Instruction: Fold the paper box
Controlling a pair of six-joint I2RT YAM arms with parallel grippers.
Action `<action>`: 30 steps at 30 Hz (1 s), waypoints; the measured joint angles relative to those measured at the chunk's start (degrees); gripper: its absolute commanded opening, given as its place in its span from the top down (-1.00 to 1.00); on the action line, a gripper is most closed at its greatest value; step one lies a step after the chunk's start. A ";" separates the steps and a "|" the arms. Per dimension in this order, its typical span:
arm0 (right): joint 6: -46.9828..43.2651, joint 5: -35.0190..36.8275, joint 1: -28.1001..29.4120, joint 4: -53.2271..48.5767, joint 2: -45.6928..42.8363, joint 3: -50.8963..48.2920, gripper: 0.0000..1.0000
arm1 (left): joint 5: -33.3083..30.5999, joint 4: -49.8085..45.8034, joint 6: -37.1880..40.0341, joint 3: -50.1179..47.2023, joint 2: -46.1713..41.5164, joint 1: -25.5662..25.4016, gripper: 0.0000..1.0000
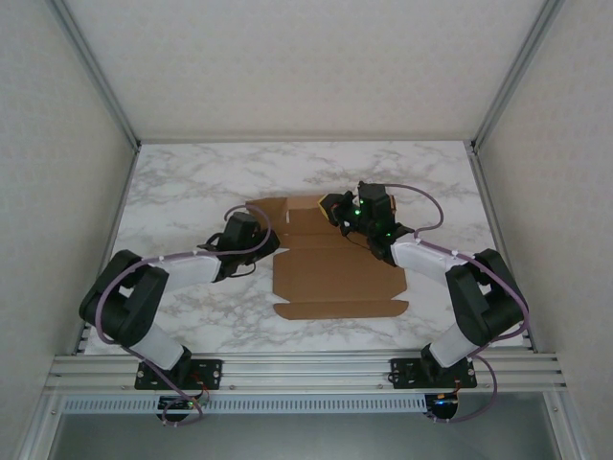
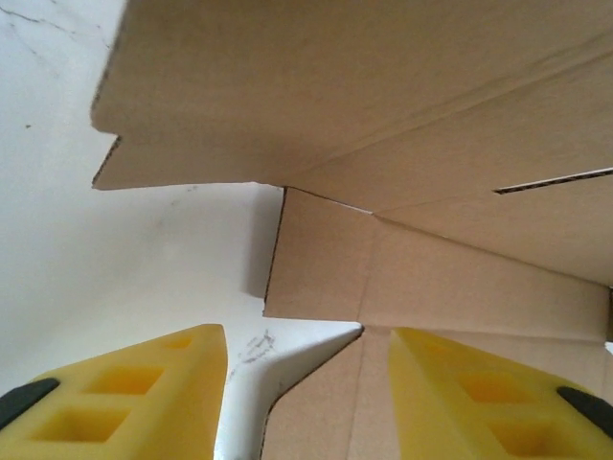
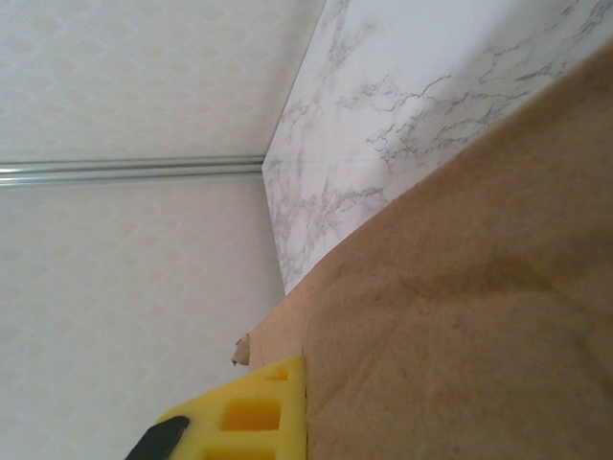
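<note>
Left pincer [image 2: 306, 337] is hovering released at the left edge of the plain brown die-cut cardboard paper box [image 1: 335, 278]. Its yellow fingers [image 2: 144, 402] are standing apart with nothing gripped between them. From its wrist view the sheet is lying straight ahead and to its right. One panel is rising overhead, while a lower flap with a notched edge is reaching toward the gap between the jaws.

Right pincer [image 1: 330, 211] is clenching down on the middle of the far part of the same sheet. One yellow finger [image 3: 254, 407] is pressing flat against the cardboard, and the other is hiding behind it, so this is most likely a grip on a flap.

Seen from above, the paper box is lying mostly flat in the middle of the white marble-patterned bench [image 1: 192, 182], between the two arms. Its near edge is running side to side, parallel to the arm bases. Whether it is longer across or front to back I cannot tell from the slanted overhead view.

By my judgement, the coming move is hinging on the left side flap. That flap is sitting just beside the left pincer, well nearer to it than to the right one, and its crease is running away from the bases. A fold here would therefore be swinging inward, toward the right arm.
</note>
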 measured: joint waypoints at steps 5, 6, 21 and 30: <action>0.83 -0.76 -0.26 0.63 0.00 -0.04 0.91 | -0.04 1.27 0.72 0.00 1.90 0.02 -0.01; 0.98 -0.83 -0.26 0.81 0.00 -0.04 0.91 | 0.02 2.03 0.94 0.00 2.23 0.00 -0.01; 2.25 -1.16 -0.26 2.73 0.02 -0.55 0.91 | 0.17 7.96 2.58 1.90 7.89 0.00 0.17; 2.23 -1.11 -0.26 3.15 0.17 -0.63 0.92 | 2.16 11.80 2.93 2.71 8.98 0.00 0.29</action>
